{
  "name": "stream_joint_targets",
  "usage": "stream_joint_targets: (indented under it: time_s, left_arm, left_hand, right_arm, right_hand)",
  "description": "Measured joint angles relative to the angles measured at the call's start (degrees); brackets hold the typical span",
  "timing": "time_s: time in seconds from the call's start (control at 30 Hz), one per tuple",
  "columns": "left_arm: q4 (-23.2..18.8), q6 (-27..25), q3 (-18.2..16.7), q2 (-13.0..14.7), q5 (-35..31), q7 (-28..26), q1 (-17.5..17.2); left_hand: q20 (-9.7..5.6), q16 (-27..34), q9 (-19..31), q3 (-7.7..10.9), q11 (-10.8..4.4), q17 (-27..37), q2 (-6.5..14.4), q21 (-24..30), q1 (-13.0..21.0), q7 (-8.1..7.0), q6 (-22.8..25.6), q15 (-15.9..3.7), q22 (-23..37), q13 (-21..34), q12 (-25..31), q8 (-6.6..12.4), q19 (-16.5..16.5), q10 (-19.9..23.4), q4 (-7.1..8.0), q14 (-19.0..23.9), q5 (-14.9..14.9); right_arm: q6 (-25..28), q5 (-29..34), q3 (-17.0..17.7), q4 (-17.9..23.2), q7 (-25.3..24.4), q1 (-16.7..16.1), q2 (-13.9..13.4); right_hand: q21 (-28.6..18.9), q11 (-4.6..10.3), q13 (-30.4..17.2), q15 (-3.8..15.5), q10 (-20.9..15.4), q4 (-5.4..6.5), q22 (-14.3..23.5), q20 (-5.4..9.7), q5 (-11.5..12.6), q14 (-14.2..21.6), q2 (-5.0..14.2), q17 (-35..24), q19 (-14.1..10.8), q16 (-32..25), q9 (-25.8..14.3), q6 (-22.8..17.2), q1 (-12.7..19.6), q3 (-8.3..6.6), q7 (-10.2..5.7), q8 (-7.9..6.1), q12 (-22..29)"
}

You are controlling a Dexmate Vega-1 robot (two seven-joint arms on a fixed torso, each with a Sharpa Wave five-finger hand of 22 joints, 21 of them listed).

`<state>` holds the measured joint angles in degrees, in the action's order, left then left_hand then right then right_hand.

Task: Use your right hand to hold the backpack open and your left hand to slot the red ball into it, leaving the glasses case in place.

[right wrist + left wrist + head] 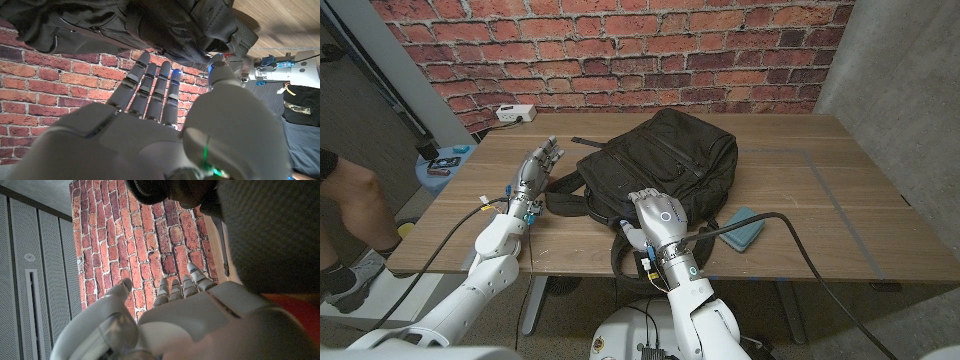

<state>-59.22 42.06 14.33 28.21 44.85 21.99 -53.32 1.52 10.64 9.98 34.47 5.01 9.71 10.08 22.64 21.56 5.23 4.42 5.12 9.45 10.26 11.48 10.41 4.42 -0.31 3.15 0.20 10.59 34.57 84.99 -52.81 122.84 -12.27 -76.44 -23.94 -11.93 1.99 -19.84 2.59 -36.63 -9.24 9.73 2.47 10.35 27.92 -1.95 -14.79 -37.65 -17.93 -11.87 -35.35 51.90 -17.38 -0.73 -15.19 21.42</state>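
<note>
Seen from the head view, the wooden worktop (840,200) carries one black backpack (660,160) and one teal glasses case (745,225). The backpack lies flat near the middle, its long axis slanting from the near left to the far right. The glasses case lies just beside its near right corner. The left hand (538,168) stands at the backpack's left edge with its fingers reaching up and away; it holds nothing. The right hand (655,212) hovers over the backpack's near edge, fingers reaching forward above the fabric. A person's leg (355,195) shows at the left, beyond the worktop.

In the left wrist view, the left hand (190,315) has its fingers stretched out, and one red ball (295,312) shows beside it, partly hidden; the hand holds nothing.

In the right wrist view, the right hand (150,115) extends its fingers toward the backpack (165,25), grasping nothing.
</note>
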Motion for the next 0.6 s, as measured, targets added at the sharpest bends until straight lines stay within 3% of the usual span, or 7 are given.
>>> stream_joint_targets:
  time_s: [0.23,0.33,0.6]
  left_arm:
    - [1.43,0.46,-0.01,-0.65,0.49,1.11,0.59]
    - [1.43,0.6,-0.01,-0.65,0.72,1.6,0.59]
    - [2.93,0.76,-0.04,-1.17,0.95,2.41,1.32]
  left_hand:
    - [0.0,0.0,0.0,0.0,0.1,0.0,0.0,-0.42,0.0,0.19,0.19,0.0,0.0,0.0,0.0,0.0,-0.01,0.54,0.0,0.0,0.0]
    - [0.0,0.0,0.0,0.0,0.1,0.0,0.0,-0.45,0.0,0.19,0.19,0.0,0.0,0.0,0.0,0.0,-0.01,0.54,0.0,0.0,0.0]
    - [0.01,0.0,0.0,0.23,0.1,-0.07,0.0,-0.45,0.0,0.19,0.81,0.0,0.0,0.0,0.0,0.2,-0.01,0.53,-0.23,0.0,0.0]
  right_arm:
    - [-0.06,-0.62,-0.61,-1.74,-1.65,1.42,0.46]
    - [-0.06,-0.62,-0.82,-2.42,-1.65,1.9,0.62]
    - [0.7,-1.86,-1.42,-4.05,-4.51,3.16,0.86]
  right_hand:
    - [0.0,0.92,-0.3,0.13,-0.92,0.0,0.0,0.51,0.0,1.02,-0.21,-0.27,-0.51,-0.72,0.0,-1.45,0.21,0.0,-0.83,-0.08,0.51]
    - [0.0,0.61,-0.42,0.09,-1.22,0.16,0.0,0.81,0.0,1.52,-0.21,-0.26,-0.81,-0.93,0.0,-1.71,0.21,0.16,-1.05,-0.29,0.67]
    - [-0.42,1.95,-0.8,0.32,-3.63,0.24,0.25,1.31,0.0,3.62,-0.18,-0.8,-2.17,-2.02,0.0,-4.7,0.25,0.56,-2.05,-0.74,2.05]
